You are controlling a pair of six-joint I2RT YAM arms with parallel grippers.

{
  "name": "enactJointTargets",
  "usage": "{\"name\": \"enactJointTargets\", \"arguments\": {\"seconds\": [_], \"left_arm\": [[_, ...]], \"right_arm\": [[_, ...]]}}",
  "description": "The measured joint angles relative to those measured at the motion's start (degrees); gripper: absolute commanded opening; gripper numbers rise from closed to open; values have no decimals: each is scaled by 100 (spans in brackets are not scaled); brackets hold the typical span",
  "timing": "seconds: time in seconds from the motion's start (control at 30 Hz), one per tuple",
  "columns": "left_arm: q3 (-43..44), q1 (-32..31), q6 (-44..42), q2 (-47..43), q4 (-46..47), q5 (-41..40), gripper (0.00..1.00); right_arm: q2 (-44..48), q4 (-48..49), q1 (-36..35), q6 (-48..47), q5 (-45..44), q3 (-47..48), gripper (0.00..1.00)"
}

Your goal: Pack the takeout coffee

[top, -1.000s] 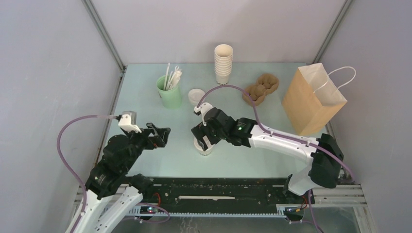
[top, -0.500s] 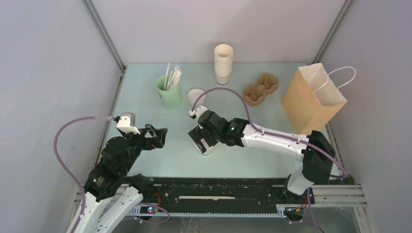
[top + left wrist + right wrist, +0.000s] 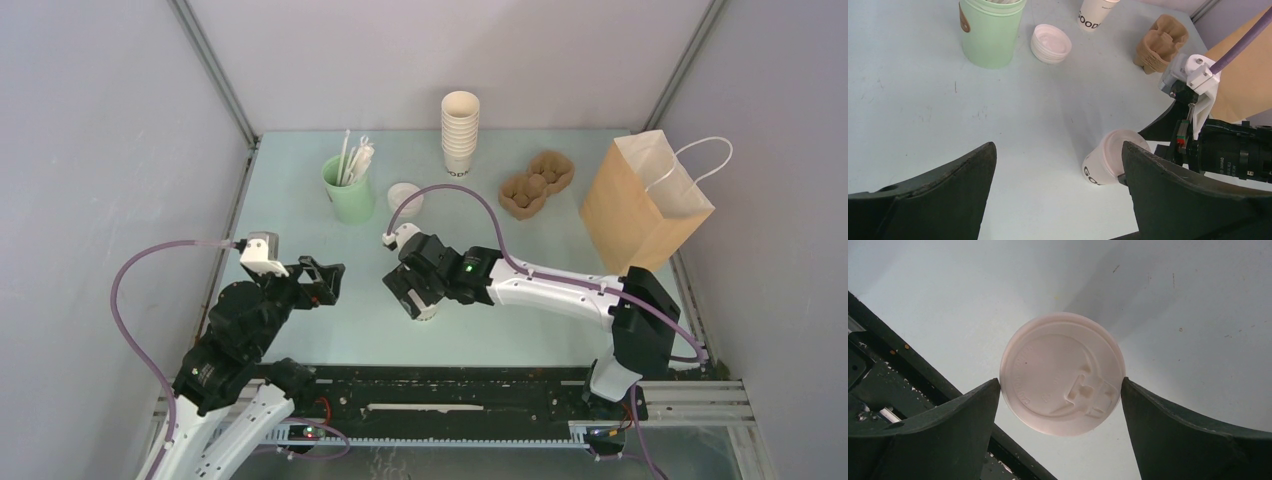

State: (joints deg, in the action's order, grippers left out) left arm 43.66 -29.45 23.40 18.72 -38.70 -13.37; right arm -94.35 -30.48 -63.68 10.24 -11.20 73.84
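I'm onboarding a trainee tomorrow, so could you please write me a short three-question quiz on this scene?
1. True or false: the left gripper holds the coffee.
2. Where is the right gripper? A) over the bag; B) open, straddling the coffee; C) at the green cup.
3. Where does the coffee stand?

Key:
1. False: it is open and empty.
2. B.
3. On the table, outside the bag.
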Motion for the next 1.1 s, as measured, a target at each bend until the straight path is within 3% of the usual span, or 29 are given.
{"name": "enactJointTargets", "arguments": {"seconds": [0.43, 0.7, 1.1], "left_arm": [[0, 0, 0, -166, 0, -105, 100], [0, 0, 7, -702, -2, -389, 100], [0, 0, 7, -992, 0, -603, 100]], "right_arm": [[-133, 111, -15, 33, -85, 212, 83], [-883, 481, -4, -61, -83, 960, 79], [-2907, 710, 96, -258, 173, 3827, 79]]}}
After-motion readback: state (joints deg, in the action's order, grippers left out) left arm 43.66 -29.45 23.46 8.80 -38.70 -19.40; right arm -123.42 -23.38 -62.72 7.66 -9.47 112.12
